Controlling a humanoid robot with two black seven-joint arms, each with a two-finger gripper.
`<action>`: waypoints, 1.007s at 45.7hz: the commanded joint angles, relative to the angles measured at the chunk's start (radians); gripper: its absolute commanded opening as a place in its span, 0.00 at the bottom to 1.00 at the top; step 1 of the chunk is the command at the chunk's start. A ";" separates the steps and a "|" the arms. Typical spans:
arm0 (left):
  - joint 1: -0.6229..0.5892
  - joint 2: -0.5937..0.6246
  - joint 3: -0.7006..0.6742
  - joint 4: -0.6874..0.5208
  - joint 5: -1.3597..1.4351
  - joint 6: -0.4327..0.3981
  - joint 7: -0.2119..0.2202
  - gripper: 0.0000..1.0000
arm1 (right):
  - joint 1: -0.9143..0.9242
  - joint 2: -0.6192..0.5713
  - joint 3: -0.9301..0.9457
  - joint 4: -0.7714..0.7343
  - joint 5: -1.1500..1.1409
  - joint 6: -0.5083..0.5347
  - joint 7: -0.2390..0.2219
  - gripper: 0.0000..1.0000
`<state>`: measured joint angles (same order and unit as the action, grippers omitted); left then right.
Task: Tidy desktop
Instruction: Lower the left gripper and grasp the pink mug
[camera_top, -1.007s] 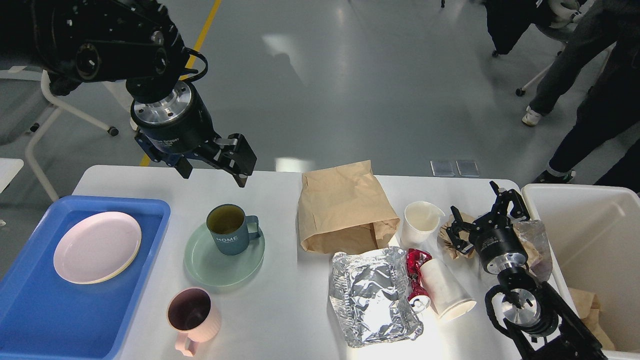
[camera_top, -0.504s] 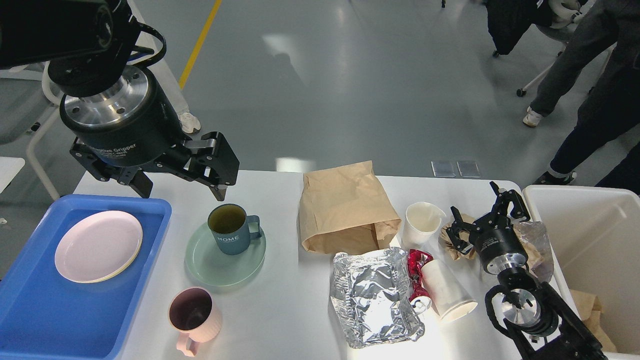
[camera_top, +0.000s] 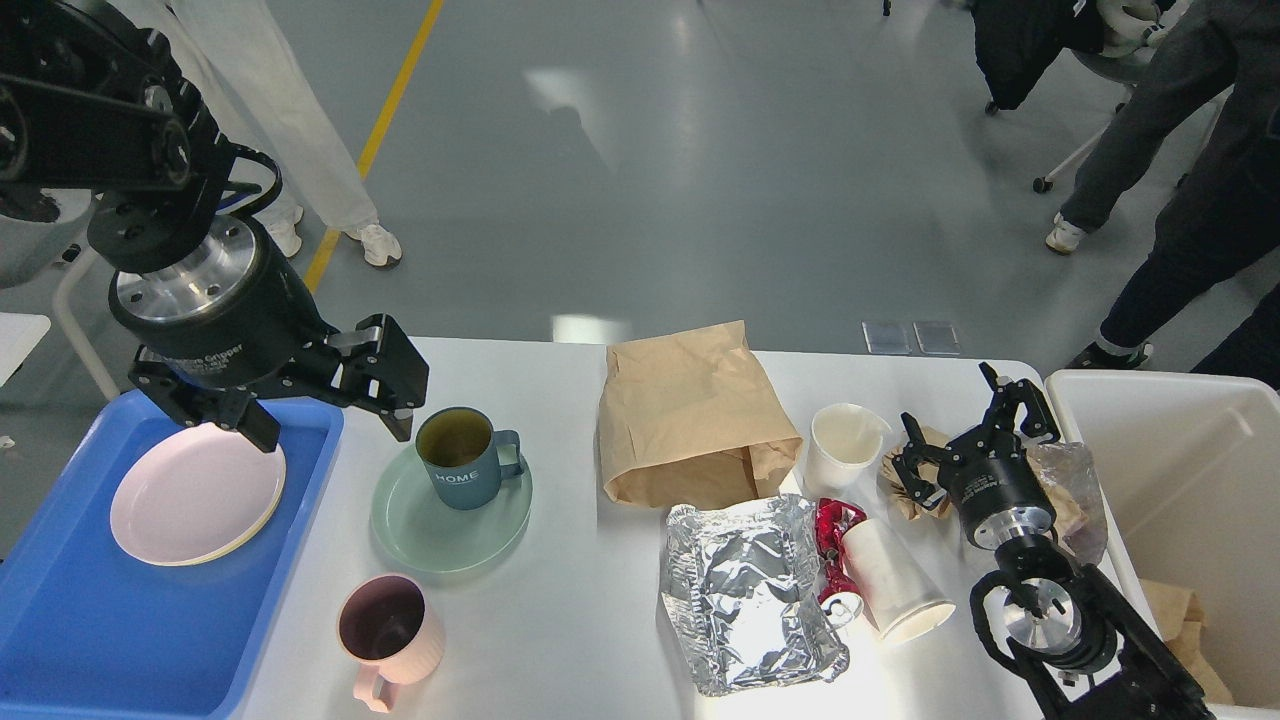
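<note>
You have a pink plate (camera_top: 196, 492) in the blue tray (camera_top: 120, 620), a teal mug (camera_top: 460, 459) on a green saucer (camera_top: 450, 520), a brown paper bag (camera_top: 685, 415), and crumpled foil (camera_top: 748, 590).

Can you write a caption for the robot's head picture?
Left pincer open above blue tray; cups and wrappers cover desktop.

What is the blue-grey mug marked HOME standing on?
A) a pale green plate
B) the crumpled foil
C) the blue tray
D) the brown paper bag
A: the blue-grey mug stands upright on the pale green plate, which lies on the desktop beside the blue tray, not in it.
</note>
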<state>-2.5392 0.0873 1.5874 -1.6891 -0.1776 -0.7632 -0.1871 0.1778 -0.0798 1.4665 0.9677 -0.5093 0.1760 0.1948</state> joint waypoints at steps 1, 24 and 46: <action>0.143 0.080 -0.032 0.003 0.056 0.139 0.005 0.96 | 0.000 0.000 0.000 0.000 0.000 0.000 0.000 1.00; 0.744 0.167 -0.167 0.060 0.323 0.620 0.006 0.94 | 0.000 0.000 0.000 0.000 0.000 0.000 0.000 1.00; 0.884 0.149 -0.184 0.163 0.343 0.690 0.081 0.85 | 0.000 0.000 0.000 0.000 0.000 0.000 0.000 1.00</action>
<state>-1.6923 0.2432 1.4062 -1.5443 0.1658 -0.0937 -0.1269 0.1778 -0.0794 1.4663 0.9680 -0.5093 0.1765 0.1948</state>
